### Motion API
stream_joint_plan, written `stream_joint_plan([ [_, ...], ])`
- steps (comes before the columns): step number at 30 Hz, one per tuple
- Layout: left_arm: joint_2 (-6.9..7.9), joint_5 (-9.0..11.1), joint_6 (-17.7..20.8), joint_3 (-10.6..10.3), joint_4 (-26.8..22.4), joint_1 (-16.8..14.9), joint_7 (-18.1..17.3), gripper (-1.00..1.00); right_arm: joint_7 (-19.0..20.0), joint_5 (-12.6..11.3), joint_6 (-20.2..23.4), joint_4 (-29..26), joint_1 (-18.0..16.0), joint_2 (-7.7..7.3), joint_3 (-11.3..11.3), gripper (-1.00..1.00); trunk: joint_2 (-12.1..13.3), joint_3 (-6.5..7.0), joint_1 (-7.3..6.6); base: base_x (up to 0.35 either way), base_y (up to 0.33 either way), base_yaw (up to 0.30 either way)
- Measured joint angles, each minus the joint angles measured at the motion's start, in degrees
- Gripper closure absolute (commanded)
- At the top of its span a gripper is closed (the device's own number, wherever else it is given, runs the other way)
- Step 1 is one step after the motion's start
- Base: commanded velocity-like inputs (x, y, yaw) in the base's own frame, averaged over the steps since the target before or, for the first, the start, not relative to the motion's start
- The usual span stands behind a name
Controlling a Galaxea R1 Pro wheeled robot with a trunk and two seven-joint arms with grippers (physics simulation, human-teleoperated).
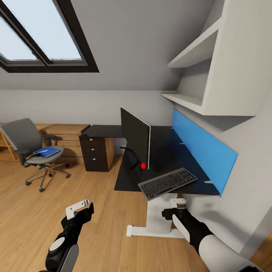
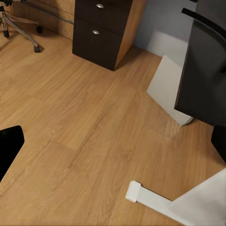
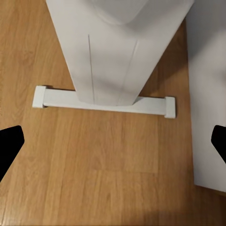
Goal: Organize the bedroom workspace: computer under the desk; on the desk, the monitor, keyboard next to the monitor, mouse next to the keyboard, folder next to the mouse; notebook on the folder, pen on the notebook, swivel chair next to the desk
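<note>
We see the monitor (image 1: 136,136) and keyboard (image 1: 167,183) on the black desk (image 1: 102,131), the blue folder (image 1: 47,152) on the swivel chair (image 1: 32,149). Our left gripper (image 1: 80,207) and right gripper (image 1: 174,207) hang spread apart, holding nothing

We are holding both arms low in front of us in the head view, forearms reaching forward and slightly inward. Our left hand (image 1: 81,207) is sitting at the end of a black wrist, its black fingers (image 1: 77,206) pointing up and forward, and it is gripping nothing. Our right hand (image 1: 177,204) is reaching forward from a white forearm and black wrist, also carrying nothing. In the right wrist view the dark fingertips (image 3: 9,146) are standing far apart at opposite edges, so that hand is spread wide. In the left wrist view we are likewise seeing dark fingertips (image 2: 9,146) set wide apart.
</note>
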Motion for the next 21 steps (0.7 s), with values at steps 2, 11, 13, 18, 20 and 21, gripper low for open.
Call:
stream_joint_plan([
  [2,0.01,0.0,0.0,0.0,0.0,0.0,0.0,-1.00,0.0,0.0,0.0,0.0,0.0,0.03,0.0,-1.00,0.0,0.00,0.00,0.019,0.021,0.000],
  [11,0.06,-0.1,0.0,0.0,0.1,0.0,-0.1,-1.00,0.1,-0.1,-0.1,-0.1,0.0,0.14,0.1,-1.00,0.0,0.00,-0.01,0.119,0.117,0.000],
  [13,0.08,-0.1,0.0,0.0,0.2,0.0,-0.1,-1.00,0.1,-0.1,-0.1,-0.1,0.0,0.14,0.2,-1.00,0.0,0.00,-0.01,0.059,0.054,0.000],
  [18,0.09,-0.1,0.0,0.0,0.2,0.0,0.0,-1.00,0.2,-0.1,-0.1,-0.1,0.0,0.28,0.2,-1.00,0.0,0.00,-0.02,0.161,0.148,0.000],
  [20,0.10,-0.1,0.0,0.0,0.2,0.0,0.0,-1.00,0.3,0.0,-0.1,-0.1,0.0,0.41,0.2,-1.00,0.0,0.00,-0.02,0.218,0.205,0.000],
  [21,0.10,-0.1,0.0,0.0,0.2,0.0,0.0,-1.00,0.3,0.0,-0.1,-0.1,0.0,0.44,0.2,-1.00,0.0,0.00,-0.03,0.231,0.218,0.000],
])
